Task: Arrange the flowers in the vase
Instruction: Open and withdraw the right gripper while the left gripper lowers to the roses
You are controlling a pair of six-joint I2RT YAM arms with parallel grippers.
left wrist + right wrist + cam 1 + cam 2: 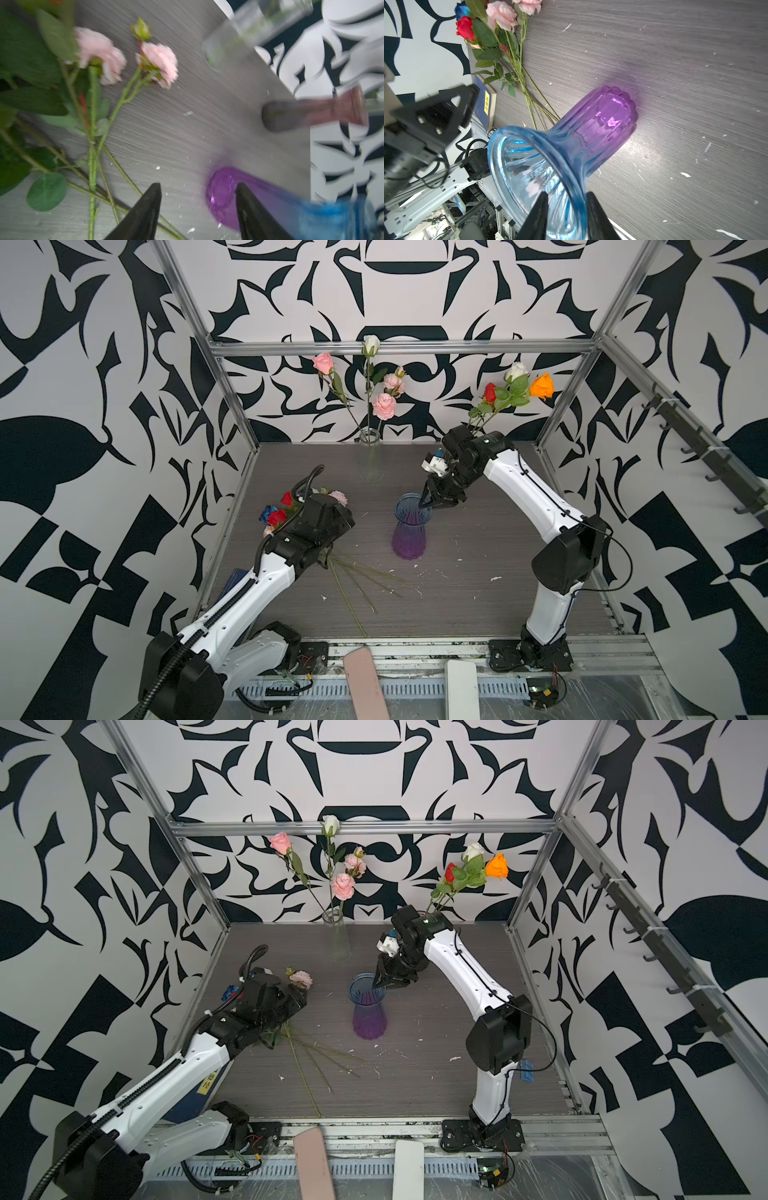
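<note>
The left gripper [198, 185], jaws apart and empty, hovers over the flowers [501, 15] lying on the table [478, 539], left side. Mid-table, the right gripper [566, 193] straddles the vase [409, 531] rim, jaws parted; farther back a clear vase [370, 456] holds more blooms [384, 406].

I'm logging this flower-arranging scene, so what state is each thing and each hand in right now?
Blue-to-purple ribbed glass vase: upright, empty.
Clear glass bottle vase: upright, holding pink and white flowers.
Loose pink, red and blue flowers: lying flat on the grey table.
Red, white and orange roses: standing upright at the back.
Left hand: open, holding nothing.
Right hand: open, astride the blue-to-purple vase's rim.
</note>
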